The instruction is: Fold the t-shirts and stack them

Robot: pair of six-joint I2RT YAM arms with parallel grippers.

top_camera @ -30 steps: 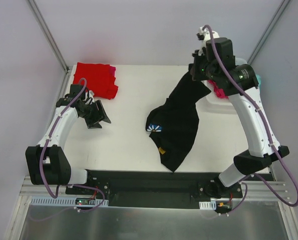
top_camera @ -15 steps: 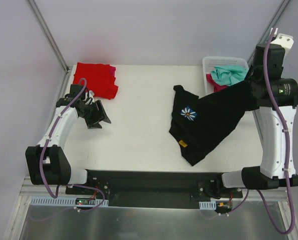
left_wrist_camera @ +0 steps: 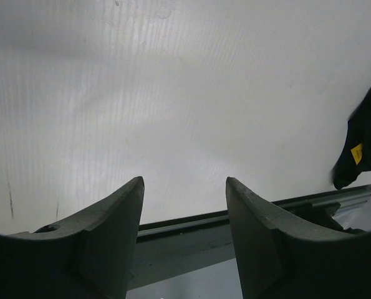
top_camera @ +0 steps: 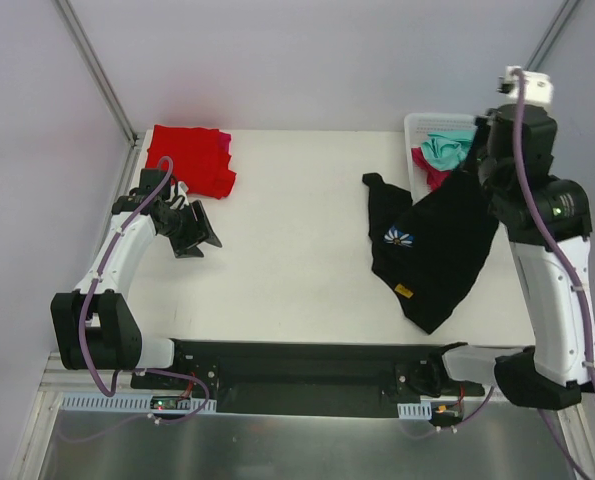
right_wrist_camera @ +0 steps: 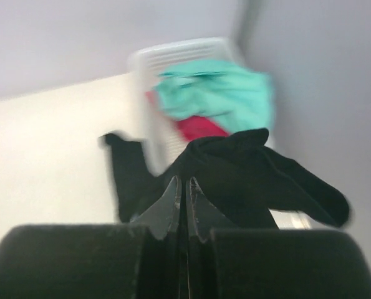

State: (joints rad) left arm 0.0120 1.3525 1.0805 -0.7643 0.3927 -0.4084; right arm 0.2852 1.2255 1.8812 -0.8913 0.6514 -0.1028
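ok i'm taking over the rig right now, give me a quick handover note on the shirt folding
Left tool: open, empty, low over the table on the left.
Right tool: shut on the black shirt, raised beside the basket; the shirt hangs unfolded and its lower end seems to rest on the table.
Done: red shirt folded at the far left corner, a pink edge showing at its side.
Left: fold the black shirt, then the teal shirt and the pink one in the basket; stack all.

Wht table (top_camera: 277, 250), grey walls (top_camera: 307, 60) (alum. frame (top_camera: 97, 70))
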